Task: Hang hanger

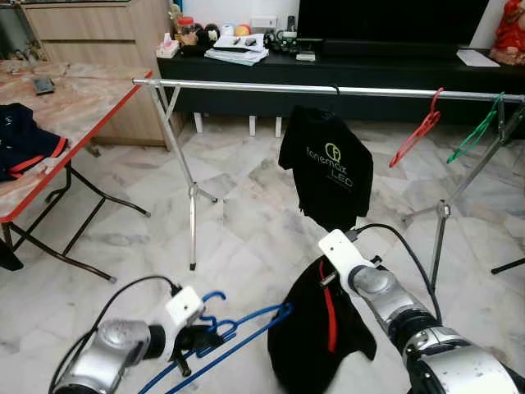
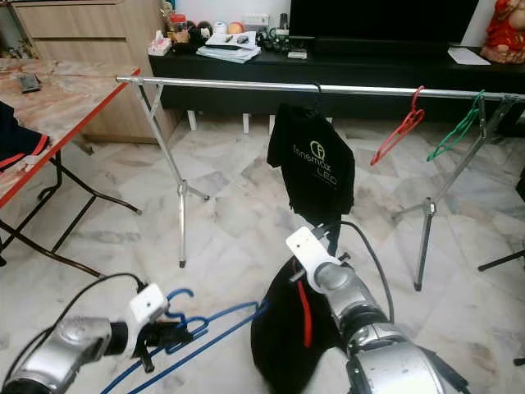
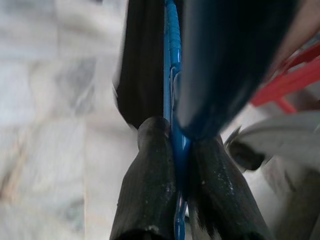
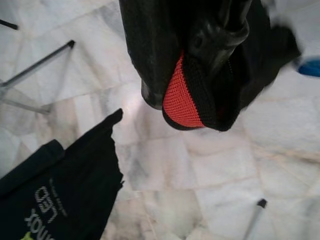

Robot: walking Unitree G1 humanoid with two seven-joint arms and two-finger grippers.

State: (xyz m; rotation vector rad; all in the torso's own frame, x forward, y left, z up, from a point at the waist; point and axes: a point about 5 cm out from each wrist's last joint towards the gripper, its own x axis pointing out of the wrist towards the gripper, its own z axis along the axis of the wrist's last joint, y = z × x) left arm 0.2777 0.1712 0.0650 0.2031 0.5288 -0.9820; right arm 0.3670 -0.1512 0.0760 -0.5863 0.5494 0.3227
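My left gripper [image 3: 180, 150] pinches the blue hanger [image 1: 238, 332] low near my body. My right gripper [image 4: 210, 45] seems clenched on a black garment with red trim [image 1: 316, 328], though cloth hides the fingertips. Beyond, a black printed shirt [image 1: 328, 164] hangs on the metal rail [image 1: 246, 85], with a red hanger [image 1: 416, 130] and green hanger [image 1: 476, 131] further along.

Both arms are silver metal cylinders with white block-shaped wrist housings and looping black cables; the left gripper [image 1: 195, 341] and right gripper [image 4: 200, 75] have long black fingers.
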